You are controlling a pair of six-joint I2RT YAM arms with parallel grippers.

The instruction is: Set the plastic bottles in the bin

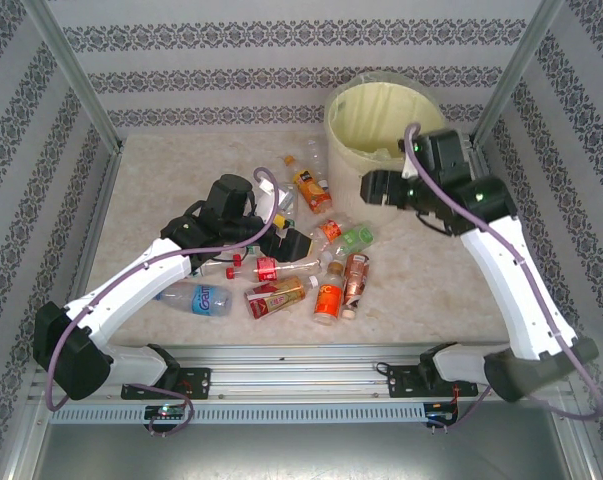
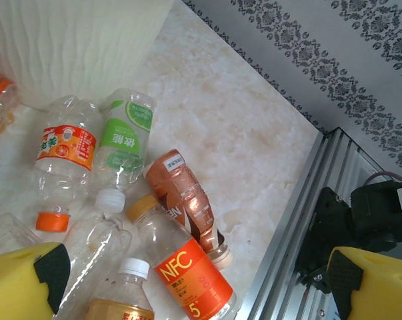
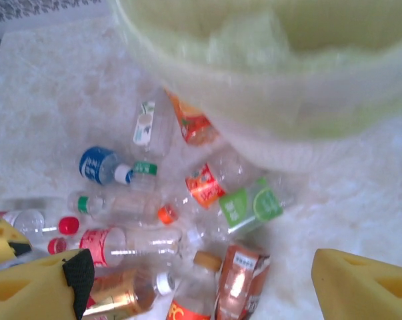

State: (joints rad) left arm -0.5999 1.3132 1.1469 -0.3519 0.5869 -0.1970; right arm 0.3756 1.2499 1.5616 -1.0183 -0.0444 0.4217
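Picking looks to be the step in hand. In the top view the plastic bottles (image 1: 281, 295) lie in a loose heap on the table (image 1: 171, 170), in front of the bin (image 1: 353, 150), which stands toward the far right. Whether any bottle is already inside it cannot be told. The left claw (image 1: 293, 243) hangs over the heap, while the right claw (image 1: 373, 187) hovers just beside the bin's near wall, off the heap. In the left wrist view the left claw's yellow fingers (image 2: 21, 283) are spread wide, empty and touching nothing. Under the gap lie an orange-labelled bottle (image 2: 187, 273) and a brown-labelled bottle (image 2: 184, 193), touching each other, with a green-labelled bottle (image 2: 124, 137) beyond them, near the bin's ribbed wall. In the right wrist view the right claw's fingers (image 3: 367, 287) likewise stand apart with nothing between them, released. The bin's bag-lined rim looms above and the heap sits below. The next move likely calls for the right claw to drop over a single bottle, probably one at the heap's right side. It would need to set its fingers across the body and clench without catching the neighbours, then carry the bottle over to the bin.
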